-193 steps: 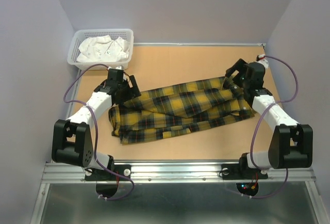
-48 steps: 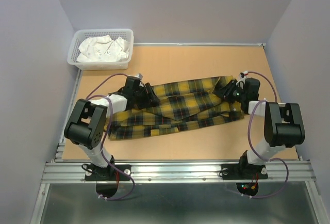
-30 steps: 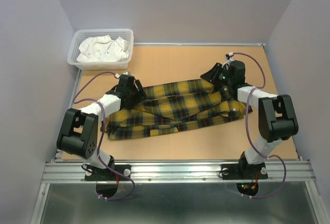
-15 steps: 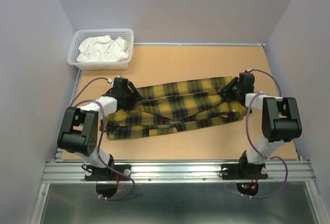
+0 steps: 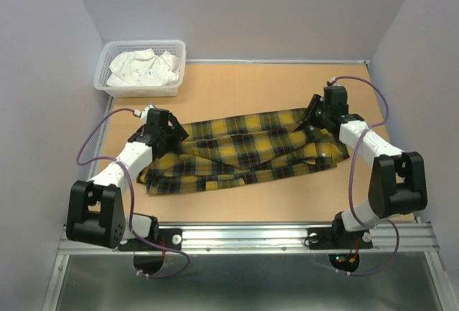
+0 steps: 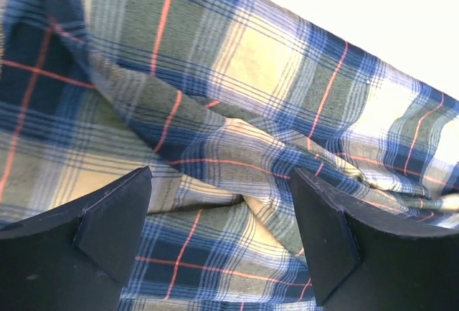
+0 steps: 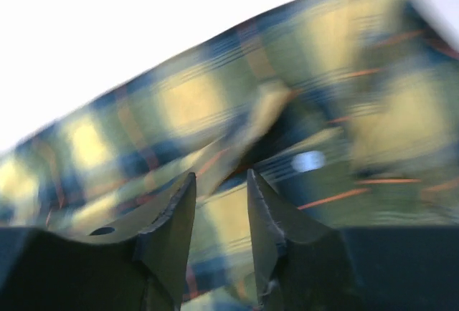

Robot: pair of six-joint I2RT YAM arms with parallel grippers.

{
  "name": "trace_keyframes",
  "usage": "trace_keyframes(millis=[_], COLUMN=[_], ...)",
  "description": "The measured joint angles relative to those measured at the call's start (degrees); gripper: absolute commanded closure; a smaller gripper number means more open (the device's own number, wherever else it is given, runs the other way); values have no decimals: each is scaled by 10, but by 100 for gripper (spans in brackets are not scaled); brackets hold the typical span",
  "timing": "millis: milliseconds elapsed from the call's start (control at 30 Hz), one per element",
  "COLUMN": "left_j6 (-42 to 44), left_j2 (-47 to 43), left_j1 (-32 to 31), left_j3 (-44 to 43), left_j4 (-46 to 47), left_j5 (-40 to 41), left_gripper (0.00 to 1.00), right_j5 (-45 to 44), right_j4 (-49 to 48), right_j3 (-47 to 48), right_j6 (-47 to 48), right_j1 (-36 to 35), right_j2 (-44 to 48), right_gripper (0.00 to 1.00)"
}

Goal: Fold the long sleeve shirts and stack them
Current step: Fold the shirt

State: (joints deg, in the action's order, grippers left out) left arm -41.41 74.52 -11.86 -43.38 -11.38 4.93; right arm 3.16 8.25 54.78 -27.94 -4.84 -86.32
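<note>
A: What's different from half a second back?
B: The left gripper [image 6: 220, 173] has slid a little leftward at the shirt's [image 5: 244, 146] left end, and its jaws are still spread wide. The right gripper [image 7: 221, 175] has pulled toward the far side, at the shirt's far right corner.
A: Shirt versus jaws?
B: It lies rumpled lengthwise mid-table [image 5: 237, 85]. Plaid folds sit just past the left jaws, unclamped. The right jaws are nearly together with a narrow gap and cloth right behind them. That view is blurred, so whether they pinch cloth can't be told.

Shirt [image 5: 244, 150]: matt woven cloth, creased.
</note>
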Motion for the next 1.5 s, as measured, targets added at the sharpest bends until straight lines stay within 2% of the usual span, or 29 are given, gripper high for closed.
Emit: trace_keyframes(millis=[67, 100, 167, 200, 233, 467, 600, 833, 1167, 1500], left_j6=[-1, -1, -3, -3, -5, -8, -6, 16, 95, 191], left_j2=[-1, 2, 11, 21, 30, 79, 106, 217, 400, 596], left_j1=[0, 0, 0, 0, 0, -8, -26, -83, -158, -173], left_j3=[2, 5, 9, 11, 13, 16, -6, -116, -345, -643], left_j4=[-3, -6, -10, -10, -10, -7, 0, 12, 15, -11], left_j5=[6, 9, 12, 13, 14, 20, 34, 50, 50, 5], left_gripper=[10, 10, 10, 10, 10, 11, 12, 12, 12, 11], right_j5=[-2, -2, -2, -1, -1, 5, -7, -14, 9, 35], right_j4=[23, 29, 43, 49, 52, 114, 140, 211, 300, 319], right_j3=[17, 22, 32, 38, 40, 43, 31, -22, -101, -104], right_j6=[24, 31, 52, 61, 66, 85, 82, 40, -13, -23], right_j1=[-43, -60, -96, -116, -128, -147, -146, -144, -143, -143], right_j2=[-1, -2, -12, -23, -31, -108, -104, -47, 45, 51], right_gripper=[46, 39, 33, 27, 25, 23, 23, 22, 22, 22])
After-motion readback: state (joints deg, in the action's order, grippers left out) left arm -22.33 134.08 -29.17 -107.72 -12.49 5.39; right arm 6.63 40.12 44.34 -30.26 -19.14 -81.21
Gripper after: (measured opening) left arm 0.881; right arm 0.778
